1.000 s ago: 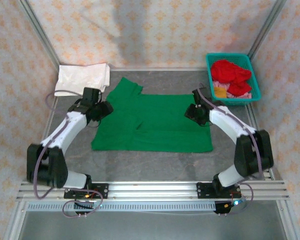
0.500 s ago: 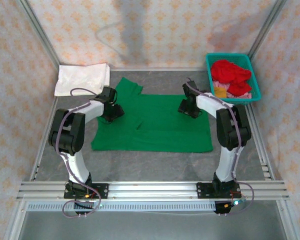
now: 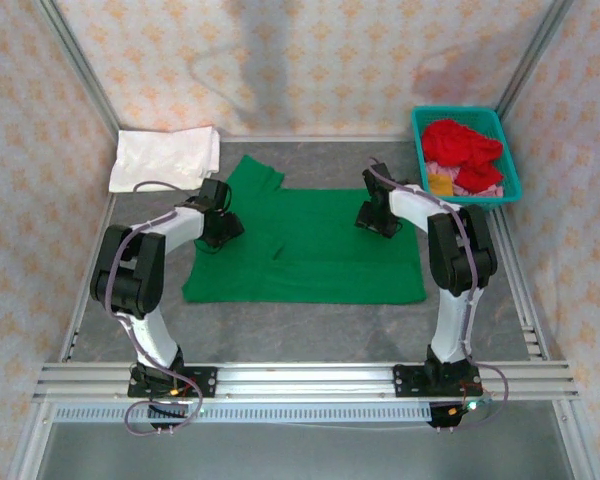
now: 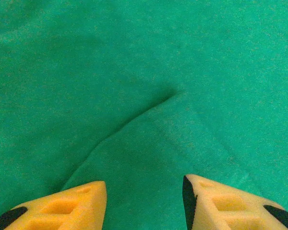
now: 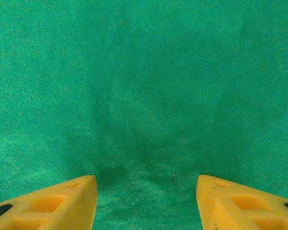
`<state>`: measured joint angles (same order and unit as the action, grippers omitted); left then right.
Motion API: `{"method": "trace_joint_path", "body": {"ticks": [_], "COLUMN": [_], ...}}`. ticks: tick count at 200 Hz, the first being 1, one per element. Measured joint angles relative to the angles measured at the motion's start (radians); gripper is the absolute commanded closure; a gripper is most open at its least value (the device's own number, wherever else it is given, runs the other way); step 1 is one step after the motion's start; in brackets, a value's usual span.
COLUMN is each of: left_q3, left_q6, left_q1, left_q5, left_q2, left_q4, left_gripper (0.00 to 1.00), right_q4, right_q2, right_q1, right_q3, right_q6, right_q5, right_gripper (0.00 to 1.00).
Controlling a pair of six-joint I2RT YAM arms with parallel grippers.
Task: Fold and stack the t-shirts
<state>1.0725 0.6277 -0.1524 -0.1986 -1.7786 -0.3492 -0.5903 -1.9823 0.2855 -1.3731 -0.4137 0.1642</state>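
Observation:
A bright green t-shirt [image 3: 310, 255] lies spread flat in the middle of the table, one sleeve pointing to the back left. My left gripper [image 3: 220, 222] hangs low over its left shoulder, open; in the left wrist view the yellow fingertips [image 4: 77, 203] straddle a soft diagonal crease [image 4: 134, 120] without pinching it. My right gripper [image 3: 377, 215] is low over the shirt's upper right part, open, and its fingertips [image 5: 240, 203] stand wide apart above smooth green cloth [image 5: 144, 96]. A folded white t-shirt [image 3: 167, 157] rests at the back left.
A teal basket [image 3: 456, 110] at the back right holds crumpled red t-shirts [image 3: 460, 143] with yellow and pink cloth [image 3: 450, 183] beneath. Bare grey table [image 3: 300, 330] runs in front of the green shirt. Metal frame posts and patterned walls close in the sides and back.
Both grippers have shifted inwards over the green shirt, the left one to the right and the right one to the left. The right jaws have spread wider.

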Motion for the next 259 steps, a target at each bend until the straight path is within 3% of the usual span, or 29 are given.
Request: {"method": "trace_joint_path", "body": {"ticks": [12, 28, 57, 109, 136, 169, 259], "left_q3": [0.045, 0.158, 0.521, 1.294, 1.596, 1.641, 1.64], "left_q6": [-0.01, -0.038, -0.124, -0.315, -0.369, -0.378, -0.294], "left_q1": [0.0, 0.0, 0.002, 0.01, 0.016, 0.034, 0.08], "left_q5": [0.023, 0.055, 0.114, 0.185, 0.18, 0.158, 0.03], "left_q2": [0.007, 0.007, -0.073, -0.57, -0.829, -0.942, -1.03], "left_q4": [-0.049, -0.101, -0.179, -0.304, -0.367, -0.372, -0.296], "left_gripper": [0.53, 0.42, 0.37, 0.38, 0.31, 0.29, 0.26], "right_q4": [-0.001, -0.002, 0.011, 0.235, 0.307, 0.355, 0.446], "right_q2": [0.001, 0.008, 0.061, 0.243, 0.29, 0.321, 0.344], "right_q1": [0.0, 0.0, 0.0, 0.0, 0.0, 0.0, 0.0], "right_q3": [-0.007, -0.017, -0.017, 0.119, 0.186, 0.236, 0.301], "right_q6": [0.005, 0.011, 0.023, 0.054, 0.08, 0.102, 0.082], "right_q5": [0.0, 0.001, 0.01, 0.081, 0.118, 0.148, 0.249], "right_gripper": [0.42, 0.42, 0.42, 0.38, 0.38, 0.38, 0.37]}}
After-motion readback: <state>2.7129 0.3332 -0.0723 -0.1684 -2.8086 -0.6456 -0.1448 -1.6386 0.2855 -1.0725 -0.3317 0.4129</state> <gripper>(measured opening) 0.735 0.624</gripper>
